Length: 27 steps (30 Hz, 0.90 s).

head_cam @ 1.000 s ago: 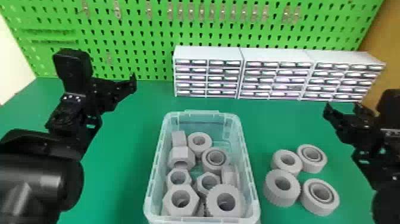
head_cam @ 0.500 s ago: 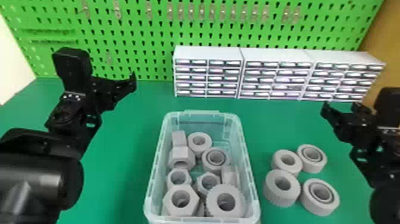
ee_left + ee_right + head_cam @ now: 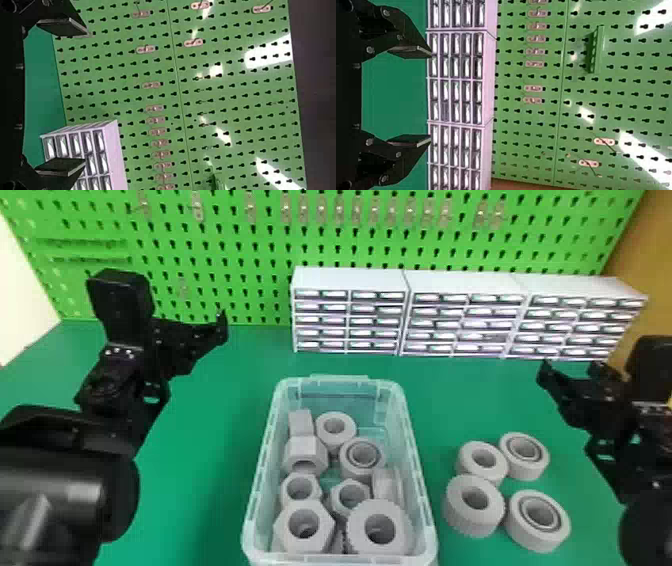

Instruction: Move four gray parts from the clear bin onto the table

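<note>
The clear bin (image 3: 430, 510) stands at the front centre in the head view, holding several gray parts, among them a hex nut (image 3: 303, 528) and a toothed ring (image 3: 379, 529). Four-part cluster: a plain ring (image 3: 482, 459), a grooved ring (image 3: 524, 456), a toothed ring (image 3: 474, 506) and another grooved ring (image 3: 537, 520) rest on the table right of the bin. My left gripper (image 3: 205, 340) is up at the back left; its fingers stand open in the left wrist view (image 3: 61, 97). My right gripper (image 3: 572, 377), open and holding nothing, hangs behind those rings; the right wrist view shows it too (image 3: 411, 96).
White drawer cabinets (image 3: 350, 280) line the back of the green table (image 3: 200, 470), in front of a green pegboard (image 3: 250, 255). The bin's raised walls stand between my two arms.
My right arm has shifted slightly left in the head view. The left arm, the bin and the gray parts have stayed put.
</note>
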Each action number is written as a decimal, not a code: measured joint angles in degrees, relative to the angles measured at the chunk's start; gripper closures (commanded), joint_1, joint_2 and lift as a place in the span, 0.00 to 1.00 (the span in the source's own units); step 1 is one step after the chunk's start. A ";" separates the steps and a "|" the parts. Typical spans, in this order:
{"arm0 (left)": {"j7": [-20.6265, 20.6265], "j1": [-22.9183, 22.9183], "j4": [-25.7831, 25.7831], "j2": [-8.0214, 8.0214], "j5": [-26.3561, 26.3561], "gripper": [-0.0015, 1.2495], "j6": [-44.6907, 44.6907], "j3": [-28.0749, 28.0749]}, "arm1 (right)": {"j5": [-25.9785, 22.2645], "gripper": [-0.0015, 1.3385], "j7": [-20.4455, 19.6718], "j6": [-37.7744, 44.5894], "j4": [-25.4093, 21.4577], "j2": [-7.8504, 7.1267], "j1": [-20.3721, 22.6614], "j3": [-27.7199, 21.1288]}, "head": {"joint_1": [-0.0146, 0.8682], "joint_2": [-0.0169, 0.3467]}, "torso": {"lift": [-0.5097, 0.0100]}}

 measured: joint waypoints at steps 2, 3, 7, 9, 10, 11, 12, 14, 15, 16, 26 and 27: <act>0.00 0.00 0.00 0.00 0.00 0.10 0.00 0.02 | 0.00 0.38 0.00 0.01 0.00 0.00 0.00 0.00 | 0.79 0.12 | 0.89; 0.01 0.00 0.00 0.00 -0.01 0.10 0.00 0.05 | 0.00 0.38 0.00 0.01 -0.01 0.00 0.00 0.01 | 0.79 0.12 | 0.89; 0.01 0.01 0.00 0.00 -0.01 0.10 0.00 0.14 | 0.00 0.38 0.00 0.01 -0.09 0.00 0.05 0.07 | 0.79 0.12 | 0.89; 0.01 0.02 0.00 0.00 -0.01 0.10 0.00 0.13 | 0.00 0.38 0.00 0.01 -0.14 0.00 0.06 0.08 | 0.79 0.12 | 0.89; 0.01 0.03 0.00 0.00 -0.01 0.10 0.00 0.13 | 0.00 0.38 0.00 0.02 -0.15 0.00 0.06 0.09 | 0.79 0.12 | 0.89; 0.01 0.04 0.00 0.00 -0.02 0.10 0.00 0.12 | 0.00 0.38 0.00 0.02 -0.16 0.00 0.06 0.09 | 0.79 0.12 | 0.89; 0.01 0.04 0.00 0.00 -0.05 0.10 0.00 0.11 | 0.00 0.38 0.00 0.03 -0.18 0.00 0.06 0.09 | 0.79 0.12 | 0.89; 0.01 0.04 0.00 0.00 -0.07 0.10 0.00 0.10 | 0.00 0.38 0.00 0.04 -0.20 0.00 0.05 0.09 | 0.79 0.12 | 0.89; 0.01 0.05 0.00 0.00 -0.09 0.10 0.00 0.08 | 0.00 0.38 0.00 0.05 -0.23 0.00 0.05 0.09 | 0.79 0.12 | 0.89; 0.01 0.06 0.00 0.00 -0.09 0.10 0.00 0.07 | 0.00 0.38 0.00 0.06 -0.25 0.00 0.05 0.09 | 0.79 0.12 | 0.89; 0.01 0.09 0.00 0.00 -0.10 0.10 0.00 0.09 | 0.00 0.38 0.00 0.13 -0.36 0.12 0.05 0.10 | 0.79 0.12 | 0.89; 0.01 0.09 0.00 0.00 -0.10 0.10 0.00 0.09 | 0.00 0.38 0.00 0.13 -0.36 0.14 0.05 0.13 | 0.79 0.12 | 0.89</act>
